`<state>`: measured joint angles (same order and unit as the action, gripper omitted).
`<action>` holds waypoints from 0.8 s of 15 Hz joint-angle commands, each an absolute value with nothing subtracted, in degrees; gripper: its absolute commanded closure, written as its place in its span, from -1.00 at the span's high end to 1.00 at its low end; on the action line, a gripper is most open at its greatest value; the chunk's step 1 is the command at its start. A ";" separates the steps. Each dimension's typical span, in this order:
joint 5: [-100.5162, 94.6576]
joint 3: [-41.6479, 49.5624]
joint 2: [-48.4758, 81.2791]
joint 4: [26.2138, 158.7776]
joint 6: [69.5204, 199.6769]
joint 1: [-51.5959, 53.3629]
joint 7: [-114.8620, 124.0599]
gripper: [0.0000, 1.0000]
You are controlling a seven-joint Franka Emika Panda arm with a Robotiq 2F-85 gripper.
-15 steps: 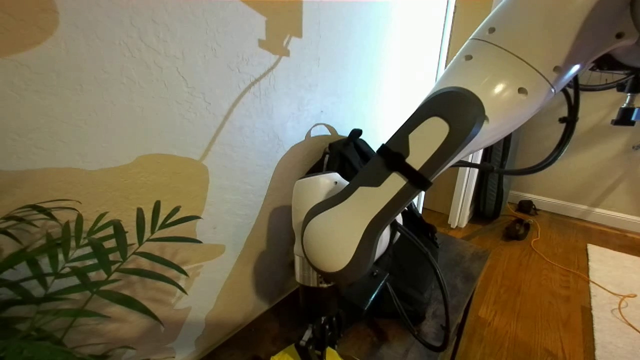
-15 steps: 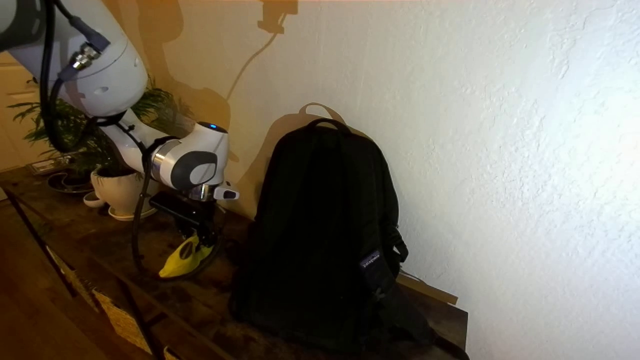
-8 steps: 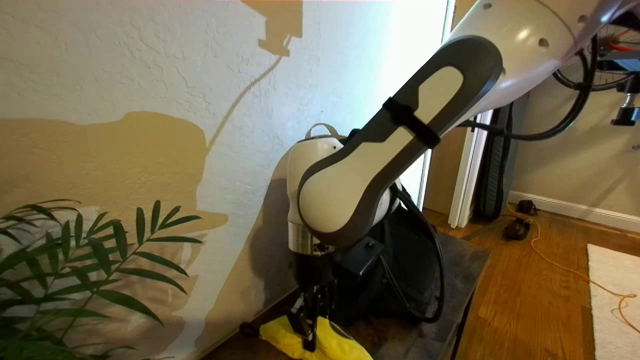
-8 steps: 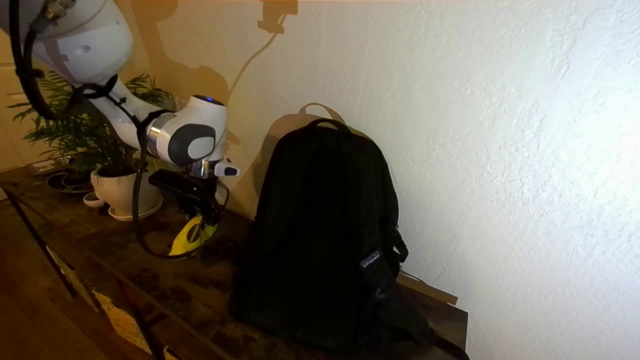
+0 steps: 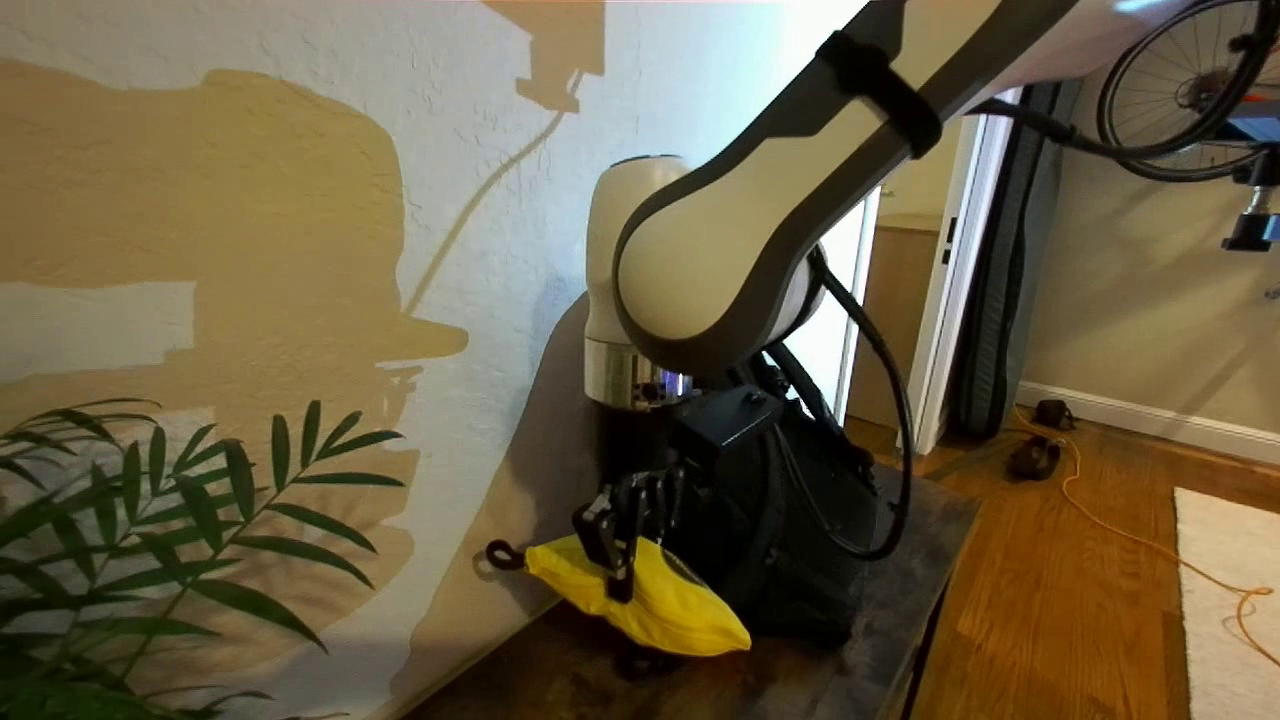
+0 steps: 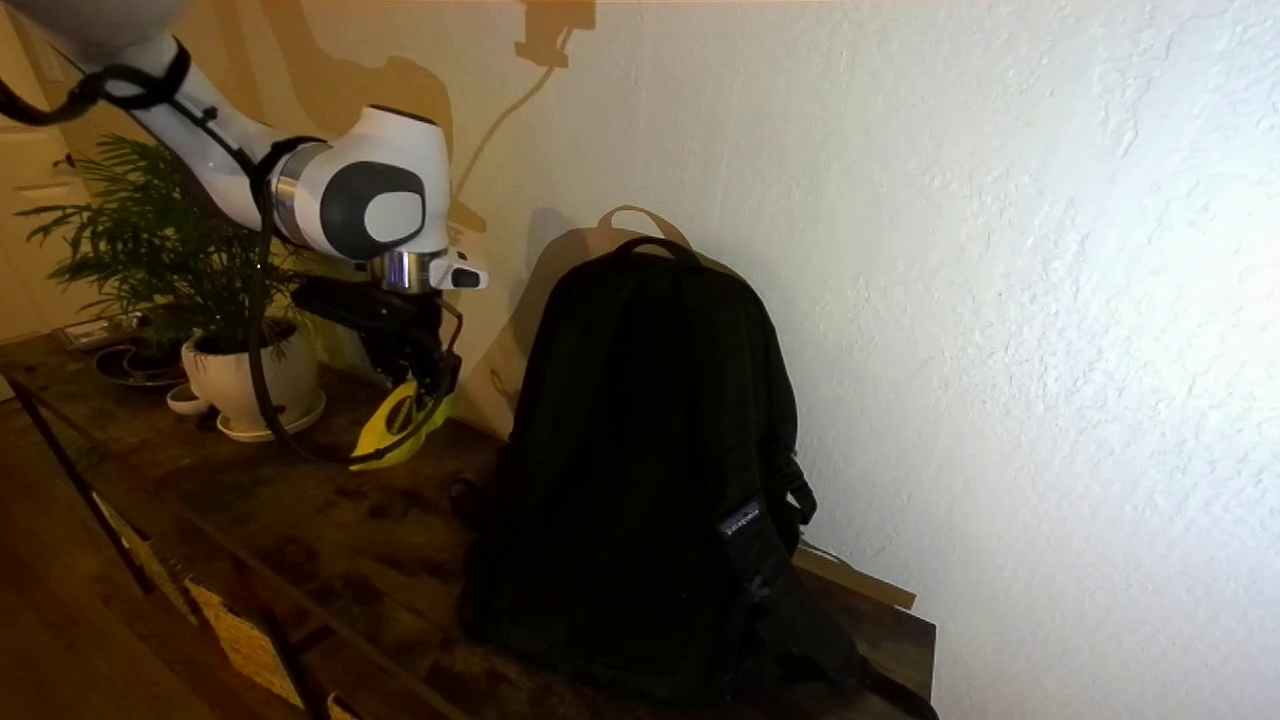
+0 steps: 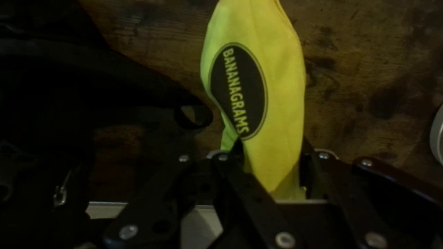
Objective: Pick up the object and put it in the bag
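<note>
Risen: yellow pouch (image 5: 690, 612) in fingers (image 5: 621, 578) | gap above tabletop (image 6: 330, 530) | backpack (image 6: 650, 450) edge near

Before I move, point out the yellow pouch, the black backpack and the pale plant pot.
Yellow pouch (image 7: 252, 91), in the wrist view: on its dark BANANAGRAMS oval.
Black backpack (image 6: 640, 480), in an exterior view: on the middle of its near side.
Pale plant pot (image 6: 225, 380), in an exterior view: on the outer wall.

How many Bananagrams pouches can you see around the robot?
1: the yellow Bananagrams pouch, clamped in the gripper above the wooden tabletop, beside the black backpack. Any inside or behind the backpack would be hidden.
</note>
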<state>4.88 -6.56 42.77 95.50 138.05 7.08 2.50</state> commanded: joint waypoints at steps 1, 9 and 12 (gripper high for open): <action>4.21 -3.74 36.22 101.86 138.55 8.57 8.39 -0.75; -0.15 4.78 34.12 101.25 139.25 17.66 34.32 -0.76; -3.60 7.96 35.22 99.44 138.39 22.53 46.70 -0.76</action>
<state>-0.32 4.19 37.42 98.23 138.57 17.52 35.51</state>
